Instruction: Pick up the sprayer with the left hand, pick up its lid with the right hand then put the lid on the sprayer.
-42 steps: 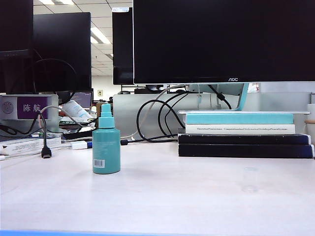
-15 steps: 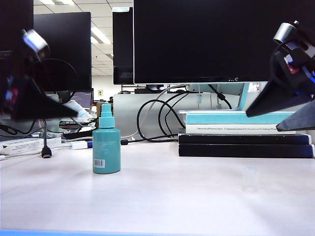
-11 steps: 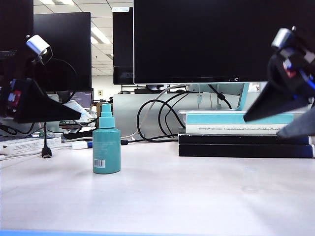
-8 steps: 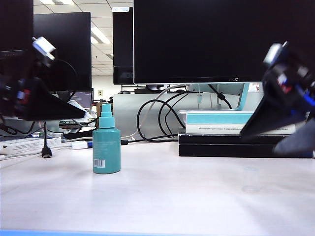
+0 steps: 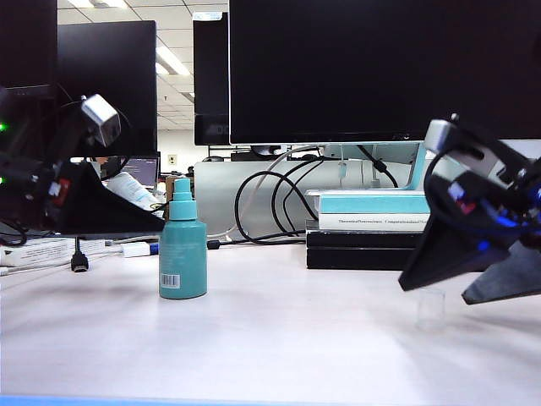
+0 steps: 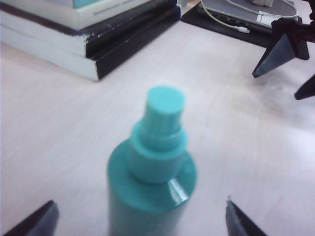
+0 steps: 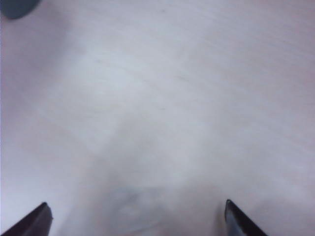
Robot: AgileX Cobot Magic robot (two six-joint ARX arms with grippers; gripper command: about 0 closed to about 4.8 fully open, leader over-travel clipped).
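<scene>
Gaping wide and empty, left gripper (image 6: 138,221) fingers (image 6: 34,223) flanking the upright teal sprayer (image 5: 183,249) on the pale surface (image 5: 279,338), right gripper (image 5: 473,283) fingers (image 7: 241,221) equally spread, just above the clear lid (image 5: 431,309), books (image 5: 397,228) behind.

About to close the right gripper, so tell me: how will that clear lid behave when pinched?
The lid looks thin-walled and hollow, so it probably flexes and weighs almost nothing. Its smooth round side may squirt from the open right gripper if pinched off-centre. It stands upright on the table; a nudge could tip it and let it roll.
</scene>
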